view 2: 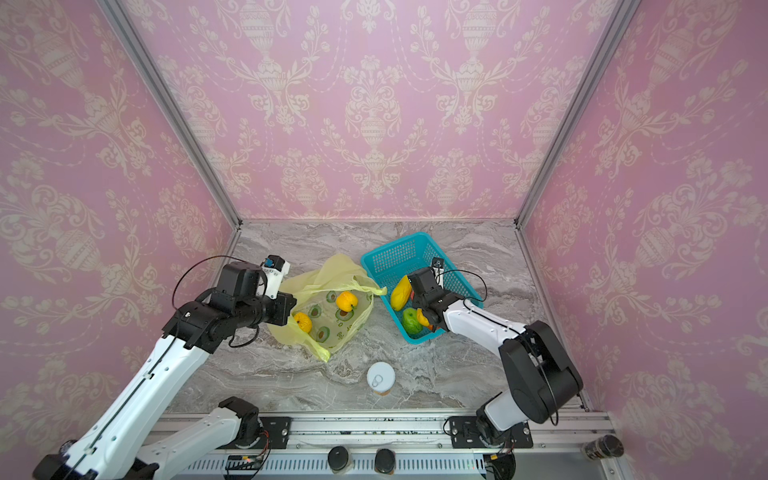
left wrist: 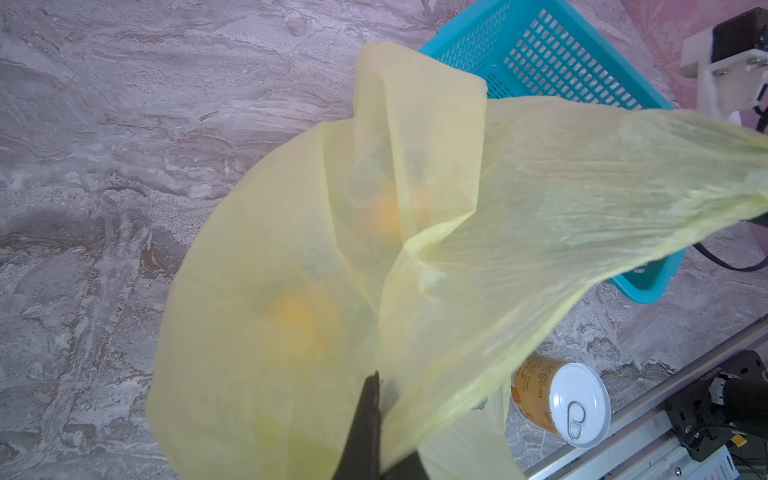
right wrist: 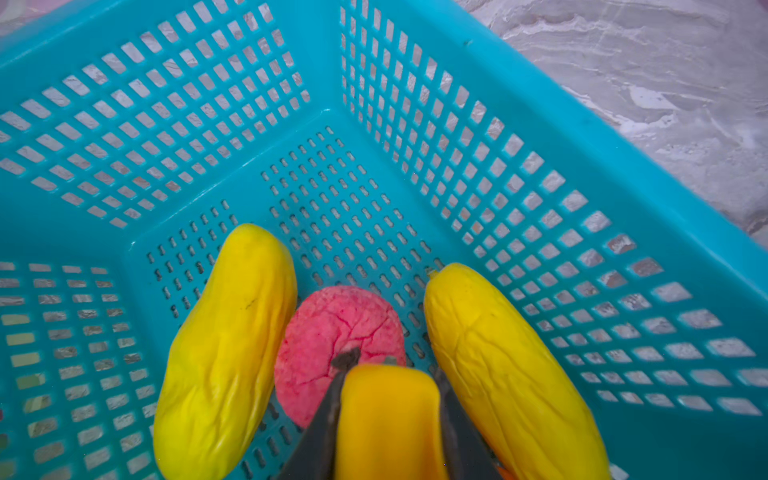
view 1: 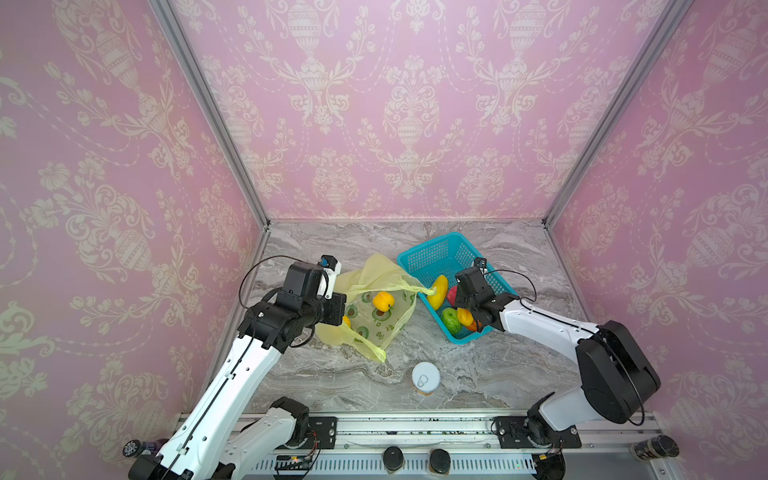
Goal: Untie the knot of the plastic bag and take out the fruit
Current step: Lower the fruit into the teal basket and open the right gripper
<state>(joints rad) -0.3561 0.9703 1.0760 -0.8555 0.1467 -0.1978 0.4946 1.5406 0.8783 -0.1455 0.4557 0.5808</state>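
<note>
left claw (left wrist: 374,399): pinching shut on the bag (view 1: 376,270), holding its mouth up, left of centre in both top views.
right claw (right wrist: 390,368): gripping a yellow fruit (right wrist: 388,419), hovering low over the basket (view 1: 432,249), right of centre.
handle (view 1: 372,351): lying loose, untied, below the bag.
in bag: two orange fruits (view 1: 383,301) waiting, left of centre.
risk: releasing from here, likely bouncing off the pink fruit (right wrist: 340,332) underneath and rolling; thin film slipping out of the pinch, falling over the two inside.
</note>
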